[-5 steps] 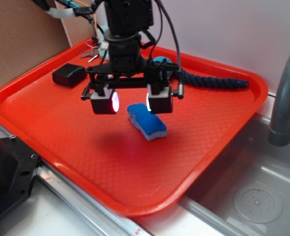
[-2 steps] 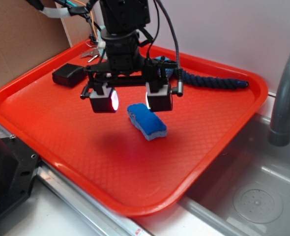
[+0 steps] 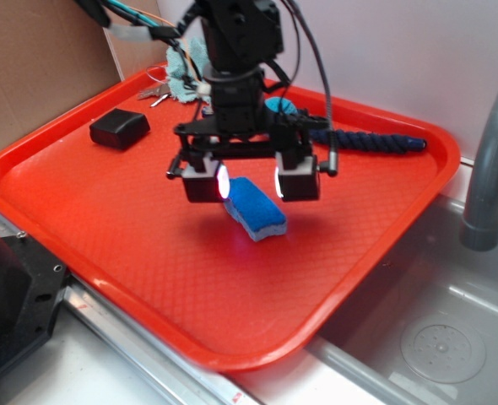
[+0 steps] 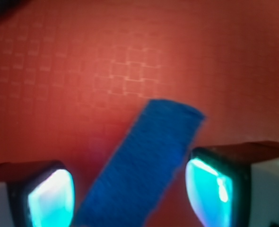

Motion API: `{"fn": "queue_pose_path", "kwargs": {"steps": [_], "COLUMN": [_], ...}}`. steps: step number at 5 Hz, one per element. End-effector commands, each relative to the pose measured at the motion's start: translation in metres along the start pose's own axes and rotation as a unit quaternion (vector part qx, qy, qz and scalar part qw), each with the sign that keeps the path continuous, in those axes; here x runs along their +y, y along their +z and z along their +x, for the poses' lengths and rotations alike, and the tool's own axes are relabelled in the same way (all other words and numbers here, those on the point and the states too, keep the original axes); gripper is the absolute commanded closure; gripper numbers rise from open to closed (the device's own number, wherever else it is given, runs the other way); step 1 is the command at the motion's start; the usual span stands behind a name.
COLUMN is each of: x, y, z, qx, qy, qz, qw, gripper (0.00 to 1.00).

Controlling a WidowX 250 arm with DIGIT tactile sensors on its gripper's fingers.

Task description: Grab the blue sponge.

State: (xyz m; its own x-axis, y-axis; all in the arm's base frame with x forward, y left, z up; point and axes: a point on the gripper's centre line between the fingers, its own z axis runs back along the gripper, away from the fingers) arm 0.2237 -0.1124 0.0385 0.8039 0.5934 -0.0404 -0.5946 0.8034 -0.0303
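End effector (image 3: 251,182) hovering w/ jaws spread, straddling blue sponge (image 3: 253,208); sponge's long axis lying diagonal btwn fingers, probably slightly below.

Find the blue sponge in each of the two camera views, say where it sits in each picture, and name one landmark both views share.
Exterior: the blue sponge lies near the middle of the red tray, just below the open gripper.
Wrist: the blue sponge runs diagonally from bottom centre up toward the middle, between the two lit fingers.
Shared landmark: the red tray's grid-textured floor under the sponge.
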Motion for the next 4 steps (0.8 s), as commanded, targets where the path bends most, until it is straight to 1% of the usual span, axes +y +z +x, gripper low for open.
{"fn": "queue_pose_path", "kwargs": {"steps": [1, 2, 3, 4], "x": [-0.019, -0.015, 0.001, 0.025], "y": [-0.002, -0.001, 0.016, 0.049], "z": [0.018, 0.012, 0.009, 0.011], "qx": [0.012, 0.017, -0.002, -0.052], "qy": [-0.01, -0.018, -0.054, -0.119], "qz": [-0.002, 0.01, 0.017, 0.007], "qw": [1.0, 1.0, 0.998, 0.991], "gripper": [0.0, 0.79, 1.0, 1.0]}}
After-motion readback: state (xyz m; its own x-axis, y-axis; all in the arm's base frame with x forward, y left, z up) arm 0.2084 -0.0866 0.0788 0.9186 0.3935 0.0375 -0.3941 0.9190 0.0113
